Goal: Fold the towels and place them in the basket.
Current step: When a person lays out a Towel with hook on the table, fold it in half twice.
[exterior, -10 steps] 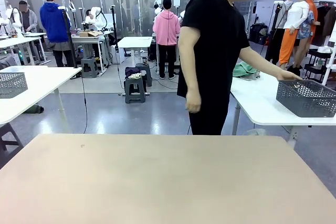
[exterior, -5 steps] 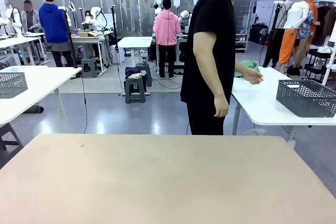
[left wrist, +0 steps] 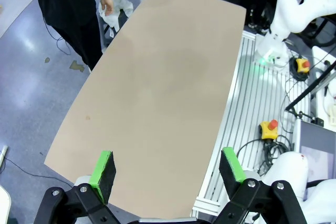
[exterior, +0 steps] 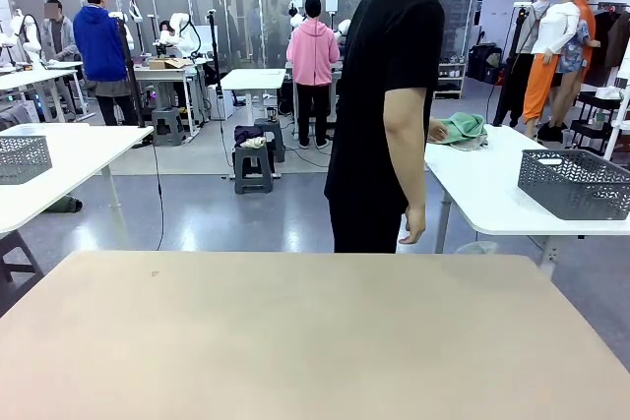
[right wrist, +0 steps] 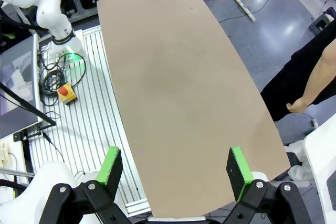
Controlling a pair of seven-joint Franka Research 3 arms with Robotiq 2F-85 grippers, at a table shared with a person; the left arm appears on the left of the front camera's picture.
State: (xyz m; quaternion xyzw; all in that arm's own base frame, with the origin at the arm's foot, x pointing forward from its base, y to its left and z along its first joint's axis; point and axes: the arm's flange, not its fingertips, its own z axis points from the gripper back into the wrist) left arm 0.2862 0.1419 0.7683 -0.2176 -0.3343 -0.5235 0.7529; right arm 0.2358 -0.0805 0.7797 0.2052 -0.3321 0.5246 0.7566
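- Now left claw [left wrist: 167, 165] and right claw [right wrist: 174, 165] hang with jaws apart over the tan table [exterior: 315, 341], gripping nothing.
- Towels [exterior: 463, 129] and basket [exterior: 576, 184] are on the white side table [exterior: 482, 186] — near the person [exterior: 384, 95].
- Risk: a towel laid crumpled — a claw may pinch several layers.

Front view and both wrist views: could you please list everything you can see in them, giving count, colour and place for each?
Tan table: one, beige, nearest the robot.
White side table: one, white, far right.
Towel: one, green, bunched at the white side table's far end.
Baskets: two, dark grey, one on the white side table, the other on a white table at far left.
Person: one, black shirt, standing beyond the tan table, one hand at the towel.
Left arm's fingers: two, black with green pads, spread open above the tan table.
Right arm's fingers: two, black with green pads, spread open above the tan table.
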